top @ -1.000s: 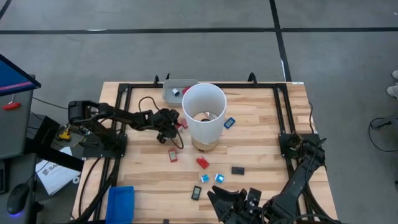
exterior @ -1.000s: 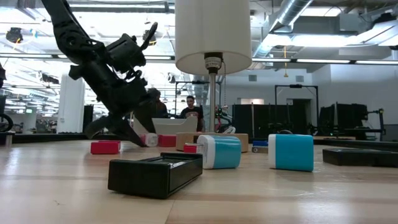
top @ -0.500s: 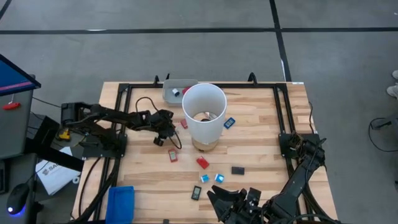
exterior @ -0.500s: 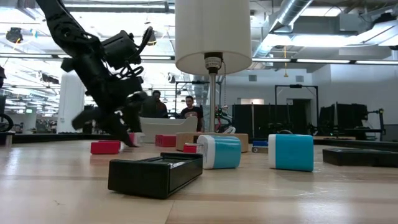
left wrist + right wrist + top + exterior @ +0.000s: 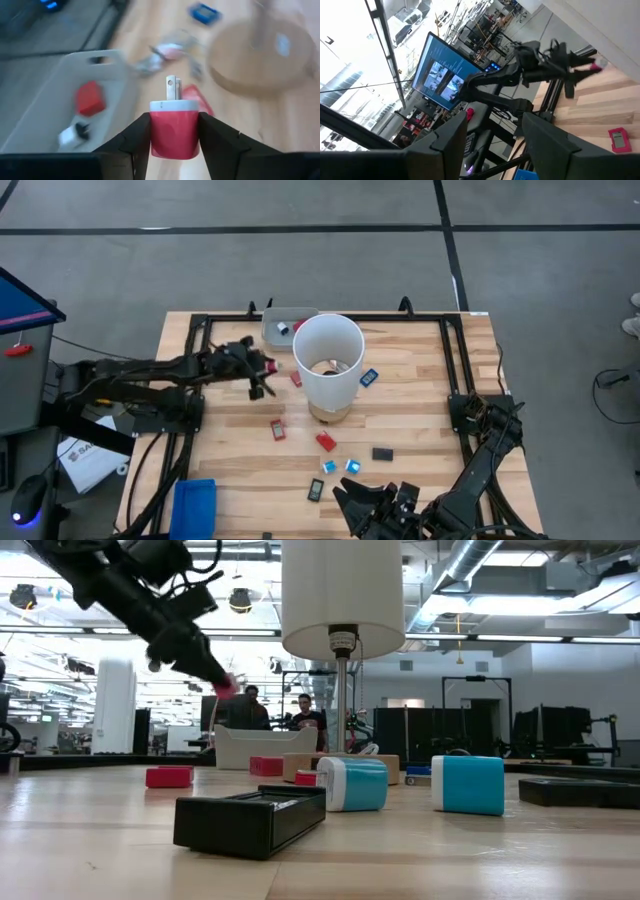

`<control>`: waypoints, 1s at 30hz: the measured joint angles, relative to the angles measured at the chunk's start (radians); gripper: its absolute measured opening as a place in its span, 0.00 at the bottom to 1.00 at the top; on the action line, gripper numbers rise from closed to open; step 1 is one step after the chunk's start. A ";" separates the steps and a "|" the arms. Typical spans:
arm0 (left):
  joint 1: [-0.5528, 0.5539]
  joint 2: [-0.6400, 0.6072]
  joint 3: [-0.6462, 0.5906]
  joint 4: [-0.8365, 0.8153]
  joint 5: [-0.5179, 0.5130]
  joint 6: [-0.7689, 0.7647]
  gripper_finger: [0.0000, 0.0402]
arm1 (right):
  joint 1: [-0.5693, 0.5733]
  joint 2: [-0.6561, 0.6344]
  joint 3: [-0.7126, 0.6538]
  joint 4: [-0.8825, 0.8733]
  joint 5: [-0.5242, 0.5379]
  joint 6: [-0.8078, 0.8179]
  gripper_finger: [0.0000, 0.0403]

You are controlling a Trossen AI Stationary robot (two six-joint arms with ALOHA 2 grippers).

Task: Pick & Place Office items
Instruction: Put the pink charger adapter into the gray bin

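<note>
Left wrist view: left tool (image 5: 174,134) clamped on a red plug block (image 5: 174,127), raised off the desk (image 5: 420,420) near the grey tray (image 5: 52,105). Right tool (image 5: 385,505) parked at the desk's near edge, fingers apart, holding nothing.

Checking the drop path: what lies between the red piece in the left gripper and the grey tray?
In the high view, only bare wooden table. The left gripper holds the red pronged piece lifted just short of the grey tray, which already holds small items.

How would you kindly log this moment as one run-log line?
left pincer: shut on red charger, lifted near grey tray | right pincer: open, waiting at near edge | other items on table
</note>
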 joint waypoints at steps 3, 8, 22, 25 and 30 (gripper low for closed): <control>0.052 -0.007 0.034 -0.013 -0.027 -0.151 0.35 | 0.000 0.000 0.000 -0.003 0.000 0.000 0.46; 0.187 0.063 0.141 -0.006 0.011 -0.410 0.35 | 0.000 0.000 0.000 -0.002 0.000 0.000 0.46; 0.469 0.495 0.436 -0.116 0.329 -0.591 0.32 | -0.001 0.000 0.000 0.002 0.000 0.004 0.46; 0.469 0.549 0.483 -0.125 0.324 -0.584 0.32 | -0.001 0.000 0.000 0.002 0.000 0.006 0.46; 0.469 0.598 0.500 -0.142 0.308 -0.557 0.33 | 0.000 0.000 0.000 0.002 0.000 0.008 0.46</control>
